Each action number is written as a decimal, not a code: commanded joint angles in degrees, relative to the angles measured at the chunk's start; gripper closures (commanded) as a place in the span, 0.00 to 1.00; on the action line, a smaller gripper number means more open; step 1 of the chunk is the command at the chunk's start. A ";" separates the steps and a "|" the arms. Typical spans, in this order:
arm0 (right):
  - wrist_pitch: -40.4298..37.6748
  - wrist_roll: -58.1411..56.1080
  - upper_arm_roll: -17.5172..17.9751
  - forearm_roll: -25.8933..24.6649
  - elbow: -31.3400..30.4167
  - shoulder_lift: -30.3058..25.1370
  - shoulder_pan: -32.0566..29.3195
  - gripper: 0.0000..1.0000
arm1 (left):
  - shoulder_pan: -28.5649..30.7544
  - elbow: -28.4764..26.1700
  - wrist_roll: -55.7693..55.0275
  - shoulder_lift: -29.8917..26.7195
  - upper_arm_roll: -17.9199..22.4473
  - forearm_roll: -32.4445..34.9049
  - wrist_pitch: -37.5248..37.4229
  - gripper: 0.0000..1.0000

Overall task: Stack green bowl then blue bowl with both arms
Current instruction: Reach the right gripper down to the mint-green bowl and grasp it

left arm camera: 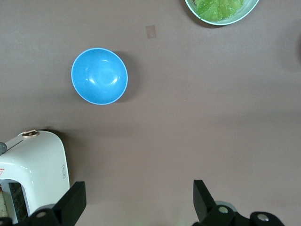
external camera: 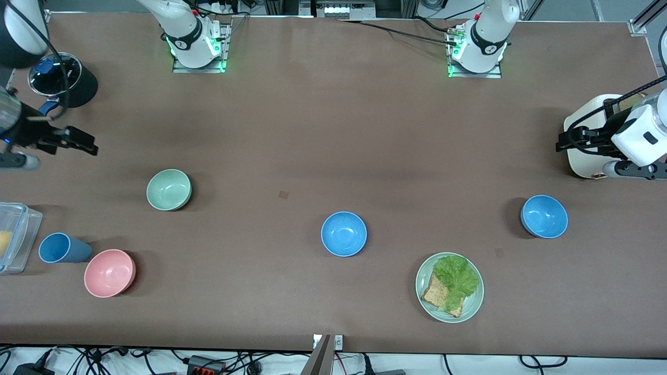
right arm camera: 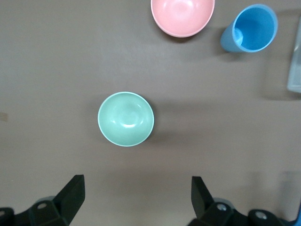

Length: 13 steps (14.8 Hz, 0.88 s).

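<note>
Black fingers of the right gripper (right arm camera: pixel 136 200) were seen spread wide apart, and nothing was held between them. This gripper (external camera: pixel 78 140) was kept in the air over the table (external camera: pixel 312 130) at the right arm's end, beside a dark round container (external camera: pixel 62 80). In the right wrist view the green bowl (right arm camera: pixel 125 118) was shown under the gripper, apart from the fingertips and not touched. The green bowl (external camera: pixel 169 189) was placed upright on the table, with its mouth turned up; being round, no long axis could be told. Nearer to the front camera than it, a pink bowl (external camera: pixel 109 273) and a blue cup (external camera: pixel 61 248) were found just beside each other, the cup standing upright with its mouth turned up, near a clear plastic box (external camera: pixel 13 237) at the table edge.

The left gripper (left arm camera: pixel 138 202) was also opened wide and empty. It (external camera: pixel 570 139) was held over a white appliance (external camera: pixel 589 156) at the left arm's end. One blue bowl (left arm camera: pixel 99 76) was seen under it, upright and untouched, standing (external camera: pixel 544 216) nearer to the front camera than the appliance. A second blue bowl (external camera: pixel 344 234) was set near the middle of the table, well apart from the first. A green plate (external camera: pixel 471 307) with lettuce (external camera: pixel 456 276) and toast (external camera: pixel 435 294) was lying between them, nearest to the front camera.
</note>
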 commanded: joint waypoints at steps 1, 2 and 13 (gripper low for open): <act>3.18 0.62 0.24 -0.80 -0.81 6.91 -0.22 0.00 | 0.35 0.49 -0.05 0.39 0.11 -1.55 -0.77 0.00; 4.32 0.71 0.24 -0.80 -0.90 9.64 -0.22 0.00 | 0.35 0.49 0.03 0.39 0.11 -1.47 -0.77 0.00; 13.30 0.01 0.24 0.69 -2.48 26.54 -1.01 0.07 | 0.52 -2.30 0.21 6.36 0.37 1.86 9.65 0.00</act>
